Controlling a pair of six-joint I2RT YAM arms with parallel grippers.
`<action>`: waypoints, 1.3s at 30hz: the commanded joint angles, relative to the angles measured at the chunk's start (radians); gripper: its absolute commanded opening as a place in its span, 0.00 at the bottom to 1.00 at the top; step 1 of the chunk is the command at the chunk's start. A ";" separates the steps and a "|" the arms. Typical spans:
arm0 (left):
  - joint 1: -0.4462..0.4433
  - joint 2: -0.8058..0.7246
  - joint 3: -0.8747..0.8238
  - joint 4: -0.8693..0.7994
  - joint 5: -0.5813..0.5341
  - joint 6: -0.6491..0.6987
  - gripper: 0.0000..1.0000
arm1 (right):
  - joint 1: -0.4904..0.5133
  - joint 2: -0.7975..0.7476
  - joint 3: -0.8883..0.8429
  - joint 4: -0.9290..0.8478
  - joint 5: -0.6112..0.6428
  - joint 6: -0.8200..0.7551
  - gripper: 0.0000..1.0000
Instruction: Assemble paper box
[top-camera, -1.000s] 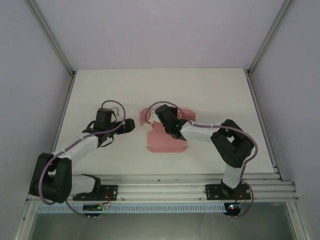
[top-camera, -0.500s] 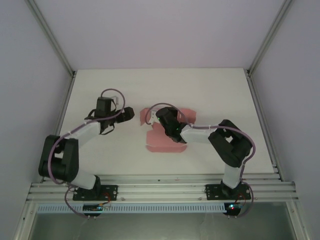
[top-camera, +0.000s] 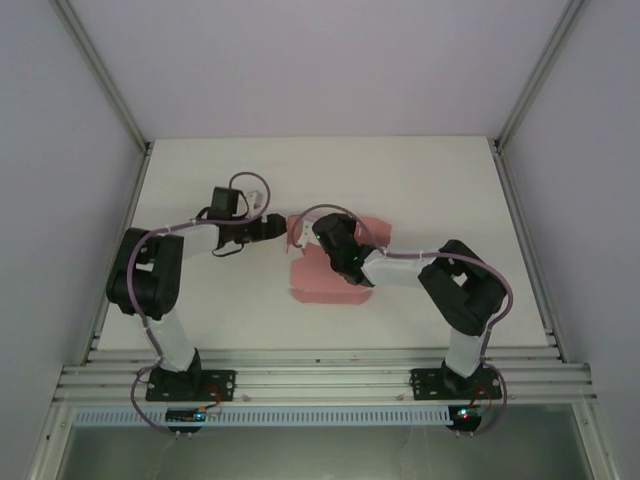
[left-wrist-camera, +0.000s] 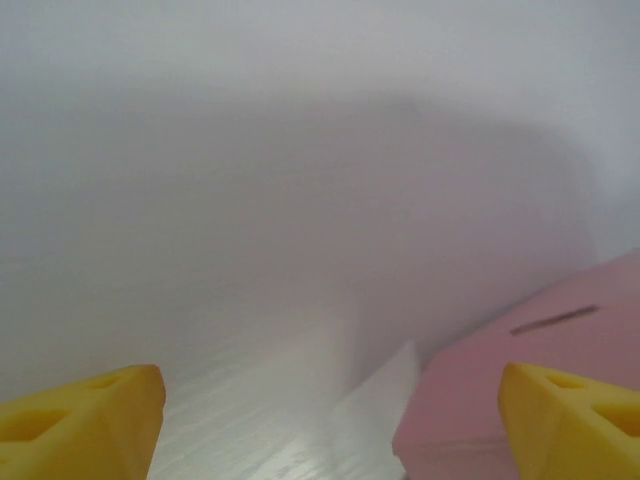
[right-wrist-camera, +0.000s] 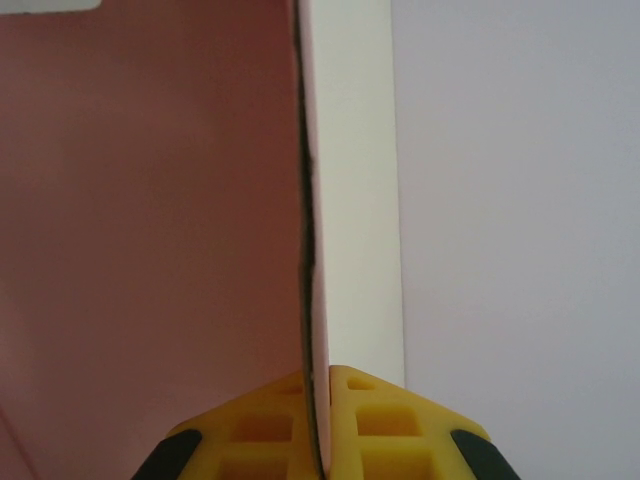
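At the near edge of the white table (top-camera: 440, 190), the two arm bases are fixed on a grey metal rail (top-camera: 320, 375). A little farther in, near the middle of the table, lies the paper box (top-camera: 325, 285), a thin pale pink card sheet with flaps, mostly flat on the surface. The right gripper (right-wrist-camera: 320, 400) is clenched on an upright part of this card. In the right wrist view its yellow fingers press together on the thin edge, with pink card on one side and a white strip on the other. Just left of the sheet's far-left corner is the left gripper (left-wrist-camera: 330, 430). It is released, with its yellow fingers (left-wrist-camera: 90, 410) wide apart and nothing between them. A pink panel with a dark slit (left-wrist-camera: 555, 320) is beside its right finger.
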 joint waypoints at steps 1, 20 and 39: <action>-0.026 -0.039 -0.036 0.044 0.070 0.059 0.84 | 0.004 -0.020 0.005 -0.021 -0.019 0.042 0.02; -0.072 -0.084 -0.164 0.296 0.194 0.050 0.72 | 0.008 -0.017 0.010 -0.044 -0.018 0.072 0.02; -0.177 -0.050 -0.129 0.333 -0.029 0.127 0.54 | 0.021 -0.030 0.017 -0.093 -0.065 0.155 0.01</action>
